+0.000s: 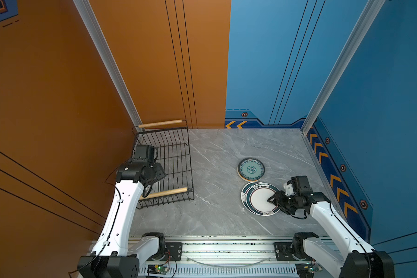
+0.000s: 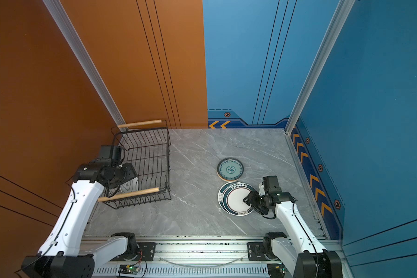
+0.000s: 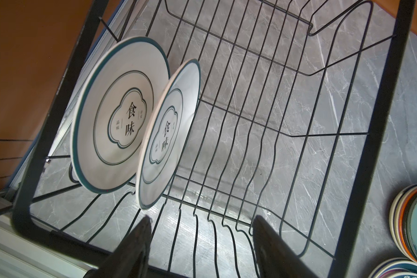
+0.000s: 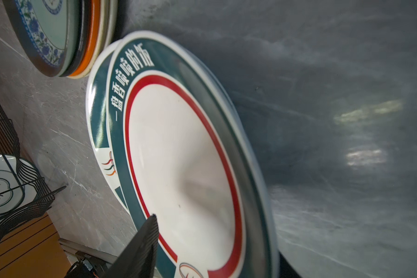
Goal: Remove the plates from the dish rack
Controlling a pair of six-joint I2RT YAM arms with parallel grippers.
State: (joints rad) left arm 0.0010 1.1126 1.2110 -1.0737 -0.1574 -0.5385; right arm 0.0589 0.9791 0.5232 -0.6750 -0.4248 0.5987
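Nearly done imo. Two white plates (image 3: 111, 113) left standing in dish rack (image 3: 379, 120), left side of tabletop (image 1: 214, 168). Out already: small stack (image 1: 250, 169), big green-rimmed stack (image 1: 260, 198). Left gripper (image 3: 202, 219) over rack, jaws open, empty. Right gripper (image 1: 271, 200) at big stack's top plate, one jaw hidden, can't tell grip.

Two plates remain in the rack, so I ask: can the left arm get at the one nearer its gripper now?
Probably yes. The left gripper is open over the dish rack, and nothing stands between it and the rim of the nearer plate; the other plate stands behind it.
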